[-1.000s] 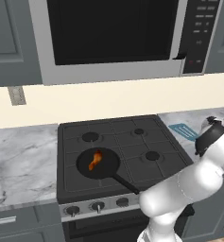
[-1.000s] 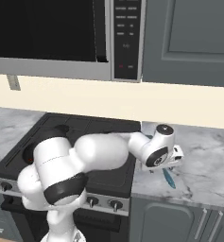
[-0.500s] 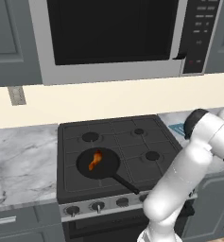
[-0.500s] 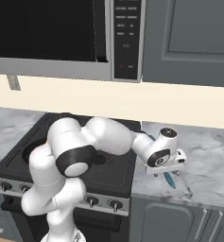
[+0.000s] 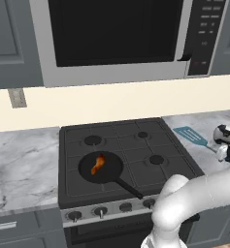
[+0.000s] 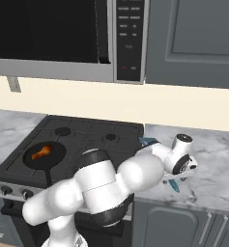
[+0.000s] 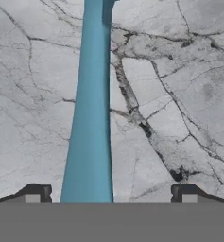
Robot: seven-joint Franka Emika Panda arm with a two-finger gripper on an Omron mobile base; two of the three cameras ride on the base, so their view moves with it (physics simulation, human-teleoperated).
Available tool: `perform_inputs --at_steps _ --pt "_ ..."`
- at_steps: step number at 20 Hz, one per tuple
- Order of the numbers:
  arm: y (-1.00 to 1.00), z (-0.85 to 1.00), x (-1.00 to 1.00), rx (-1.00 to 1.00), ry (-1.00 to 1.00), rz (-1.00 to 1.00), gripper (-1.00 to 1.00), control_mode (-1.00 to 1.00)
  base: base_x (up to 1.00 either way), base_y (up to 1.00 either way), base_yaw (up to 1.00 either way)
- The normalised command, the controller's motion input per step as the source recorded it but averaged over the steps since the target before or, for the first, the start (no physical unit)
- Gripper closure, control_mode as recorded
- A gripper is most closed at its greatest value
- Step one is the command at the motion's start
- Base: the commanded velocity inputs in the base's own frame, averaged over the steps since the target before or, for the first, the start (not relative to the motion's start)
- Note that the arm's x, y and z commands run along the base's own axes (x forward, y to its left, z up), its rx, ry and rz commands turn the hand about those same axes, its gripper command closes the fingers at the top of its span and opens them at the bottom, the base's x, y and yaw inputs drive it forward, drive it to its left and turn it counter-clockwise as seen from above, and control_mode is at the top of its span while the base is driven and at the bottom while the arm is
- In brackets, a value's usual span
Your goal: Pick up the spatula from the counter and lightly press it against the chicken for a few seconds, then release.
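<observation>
One gripper (image 7: 111,197) stood just above the marble surface (image 7: 179,94), its jaws spread to full width and holding nothing. One spatula (image 5: 190,135), teal, lay flat on the surface directly beneath the gripper. In the hand view, its handle ran away from the gripper between the two dark fingertips (image 7: 38,194), lying closer to the tip on the left of that view than to the other. No contact between handle and fingertips could be made out. In the left base view, the slotted blade of the spatula lay just beyond the gripper, on the side toward the stove (image 5: 136,145). One black pan (image 5: 111,173) sat on the stove, well apart from the gripper on its stove side, with its handle pointing toward the front edge. One orange piece of chicken (image 5: 98,164) lay inside the pan. Two uncovered burners lay between the pan and the gripper. One microwave (image 5: 116,38) hung above the stove, high above the gripper's level.
</observation>
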Motion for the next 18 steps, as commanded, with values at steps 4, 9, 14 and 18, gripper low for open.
perform_inputs --at_steps 4,9,14,18 --pt "-0.22 -0.22 0.12 0.05 0.02 0.09 -1.00 -1.00 0.00 0.00 0.00" --pt "-0.17 -0.35 0.15 0.02 0.05 0.08 -1.00 -1.00 0.00 0.00 0.00" --pt "-0.03 -0.41 0.00 0.00 0.04 0.08 1.00 -1.00 0.00 0.00 0.00" --pt "0.03 -0.04 -0.37 0.00 -0.03 0.09 1.00 -1.00 0.00 0.00 0.00"
